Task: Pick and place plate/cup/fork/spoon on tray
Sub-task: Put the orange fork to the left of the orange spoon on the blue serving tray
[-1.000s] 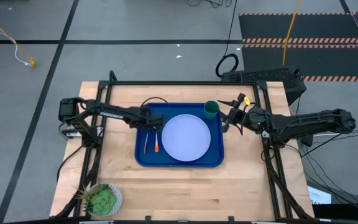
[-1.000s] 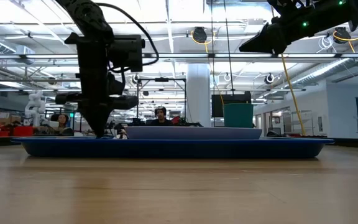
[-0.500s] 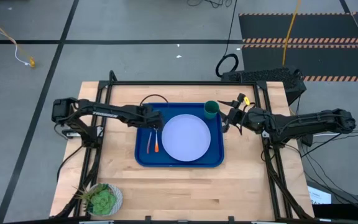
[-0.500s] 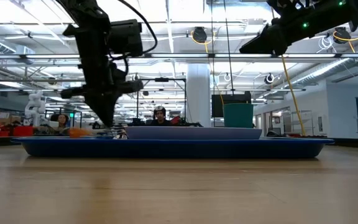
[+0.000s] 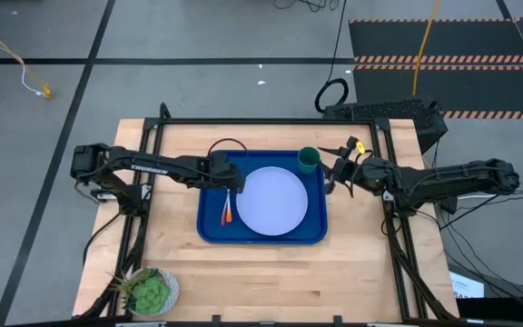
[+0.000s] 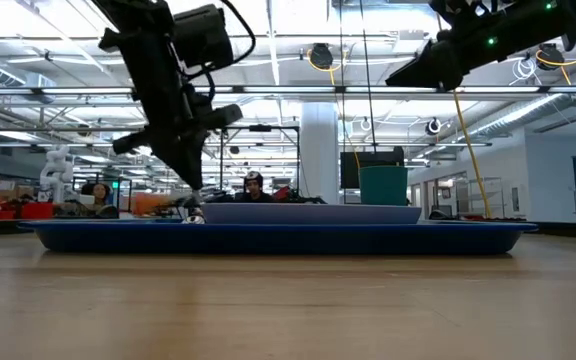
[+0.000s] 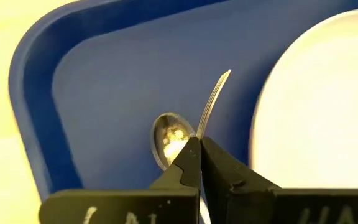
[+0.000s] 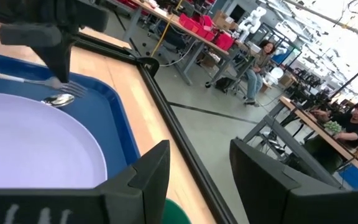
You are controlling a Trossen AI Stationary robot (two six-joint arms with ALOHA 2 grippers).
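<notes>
Left wrist view shows the left end effector [image 7: 199, 144] clamped on the fork [image 7: 212, 99] beside the spoon [image 7: 169, 137], left of the plate [image 7: 319, 106] on the tray [image 7: 48, 118]. It should lower the fork flat, parallel to the spoon, before letting go.

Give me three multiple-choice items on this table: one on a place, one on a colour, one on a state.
1. Where is the cup?
A. On the tray, in a corner beside the plate
B. On the plate
C. Off the tray

2. What colour is the tray?
A. Red
B. Blue
C. Green

3. The left gripper is:
A. Open over the plate
B. Shut on the cup
C. Shut on the fork

Key: 1 A, the cup stands on the tray's floor. 2 B, its rim is blue. 3 C, the tines stick out past its closed fingertips.
</notes>
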